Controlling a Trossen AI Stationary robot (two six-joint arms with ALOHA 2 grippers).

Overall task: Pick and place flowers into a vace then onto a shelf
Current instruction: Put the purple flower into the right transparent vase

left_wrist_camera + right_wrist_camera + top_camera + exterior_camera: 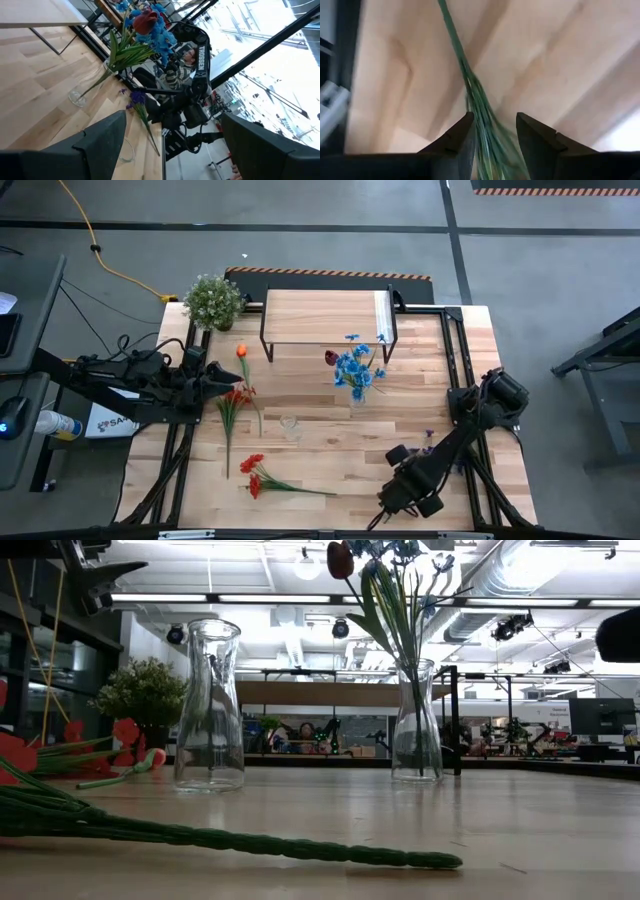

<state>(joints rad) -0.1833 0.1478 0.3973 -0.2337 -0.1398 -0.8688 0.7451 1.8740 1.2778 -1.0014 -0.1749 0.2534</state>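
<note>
In the middle of the surface (330, 435), just in front of the shelf (325, 315), my filled glass vase (358, 395) stands upright with the blue sprays (352, 368) and a dark red bud (331, 358) in it, their green leaves and stems gathered down through its narrow neck. A second glass vase (290, 427) stands a little nearer and to the left, with nothing in it. The potted plant (213, 301) sits at the shelf's far left corner. My left tool (222, 378) hangs with its fingers spread wide and nothing between them, above the red bunch (236, 395) and beside the orange tulip (242, 352), both lying flat. Another red bunch (252, 472) lies near the front edge. My right tool (494, 136) is at the near right of the surface, its fingers partly closed above a bundle of green stems (482, 117); beside that arm a purple spray (428, 437) lies on the wood. My right arm bears the word TROSSEN (201, 61) in white letters. A white label by the left arm's base is only partly readable.
</note>
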